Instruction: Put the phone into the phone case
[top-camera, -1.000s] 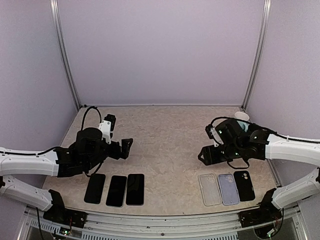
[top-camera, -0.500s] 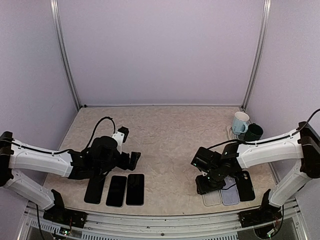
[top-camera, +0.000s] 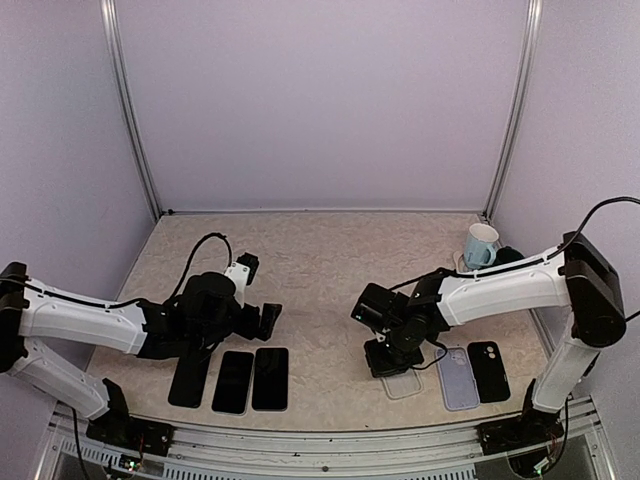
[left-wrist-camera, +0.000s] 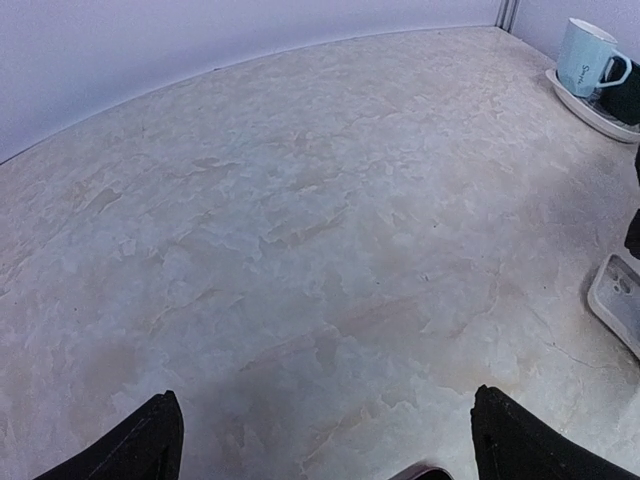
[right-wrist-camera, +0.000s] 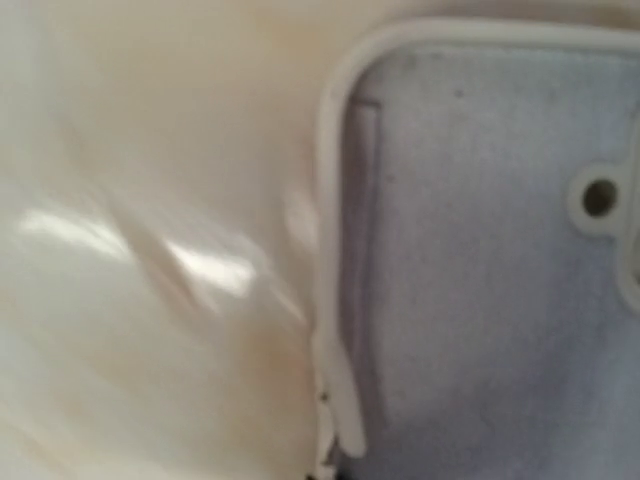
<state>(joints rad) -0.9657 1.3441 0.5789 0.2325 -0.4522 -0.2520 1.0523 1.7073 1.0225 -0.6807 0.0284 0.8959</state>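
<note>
While the right gripper (top-camera: 383, 358), pressed together, sits on the far end of the clear case (top-camera: 406, 385), lilac case (top-camera: 457, 378) and black case (top-camera: 488, 369) just right, left gripper (top-camera: 260, 292) spread beyond three phones (top-camera: 232, 381) near left, mugs (top-camera: 480, 243) far right.

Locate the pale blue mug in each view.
Top external: mug at far right, near the back corner post.
Left wrist: mug in the top right corner.
Right wrist: not in it.
Landmark: the dark mug beside it in both views.
</note>
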